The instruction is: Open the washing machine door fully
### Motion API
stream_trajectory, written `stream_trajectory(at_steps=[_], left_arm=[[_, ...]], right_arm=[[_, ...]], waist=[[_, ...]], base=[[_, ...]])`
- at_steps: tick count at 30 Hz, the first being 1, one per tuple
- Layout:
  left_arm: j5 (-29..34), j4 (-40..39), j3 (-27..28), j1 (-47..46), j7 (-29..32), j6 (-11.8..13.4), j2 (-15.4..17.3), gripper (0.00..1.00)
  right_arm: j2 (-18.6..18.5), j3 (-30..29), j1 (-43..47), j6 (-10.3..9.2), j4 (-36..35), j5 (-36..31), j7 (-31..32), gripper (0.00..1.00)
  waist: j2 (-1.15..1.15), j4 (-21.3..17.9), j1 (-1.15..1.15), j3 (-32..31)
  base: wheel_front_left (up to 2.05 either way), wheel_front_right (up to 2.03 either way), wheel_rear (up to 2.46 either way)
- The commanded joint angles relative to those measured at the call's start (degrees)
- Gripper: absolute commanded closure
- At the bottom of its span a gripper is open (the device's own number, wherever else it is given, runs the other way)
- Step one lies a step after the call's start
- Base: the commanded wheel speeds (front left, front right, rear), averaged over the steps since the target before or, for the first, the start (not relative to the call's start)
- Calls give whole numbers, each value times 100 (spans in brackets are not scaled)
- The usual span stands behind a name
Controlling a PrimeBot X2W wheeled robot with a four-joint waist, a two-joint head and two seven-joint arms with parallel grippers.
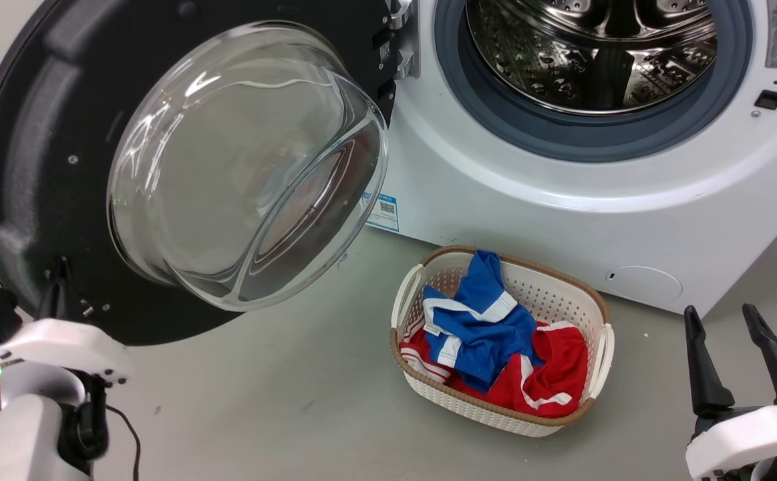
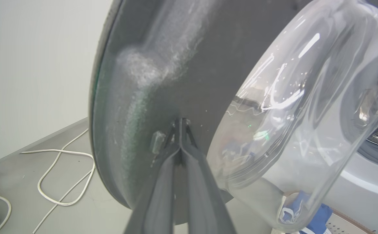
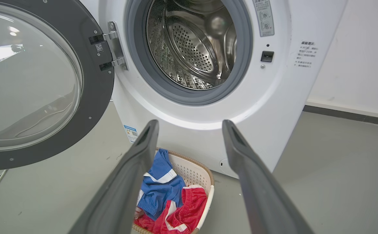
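Head view first: the very big, round, shiny black washing machine door (image 1: 228, 174) with its clear bulging glass bowl is hanging open on the left. The big white box-shaped washing machine (image 1: 528, 194) is standing to its right, with its steel drum showing. The left gripper (image 1: 61, 270) is sitting low at the door's near left edge. The right gripper (image 1: 721, 314) is waiting at the lower right, well apart from the door, with its fingers spread and nothing between them. A white plastic basket (image 1: 602, 354) of blue and red clothes is sitting on the floor near the machine.

Left wrist view: the left gripper (image 2: 180, 123) is pressing its two fingers tight together and holding nothing. Its tips are touching the door's (image 2: 175, 65) black inner face, straight ahead.

Right wrist view: the right gripper (image 3: 190, 123) is gaping wide. The door (image 3: 29, 81) is hanging far left, on the metal hinge (image 3: 114, 45) at its right side.

I think the left arm is nearer, so it should be pushing the free edge further left, away from the hinge.
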Motion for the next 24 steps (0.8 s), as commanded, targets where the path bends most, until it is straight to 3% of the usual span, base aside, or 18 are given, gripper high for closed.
stream_trajectory(at_steps=[1, 8, 18, 24], left_arm=[[31, 3, -15, 102, -53, 27, -22, 100], [289, -486, -216, 658, -176, 206, -93, 100], [728, -1965, -766, 1749, 95, 672, -230, 100], [659, -2316, -1012, 1955, 300, 589, -332, 99]], right_arm=[[-8, -1, -90, -1, 16, 21, -19, 0], [80, 36, 20, -1, 202, 36, -130, 0], [151, 116, 195, -1, 331, 25, -236, 0], [166, 209, 238, -1, 384, 3, -256, 0]], waist=[[0, -9, -1, -29], [0, -81, -1, -382], [0, -290, -1, -772], [0, -577, -1, -905]], base=[[0, 0, 0], [0, 0, 0], [0, 0, 0], [0, 0, 0]])
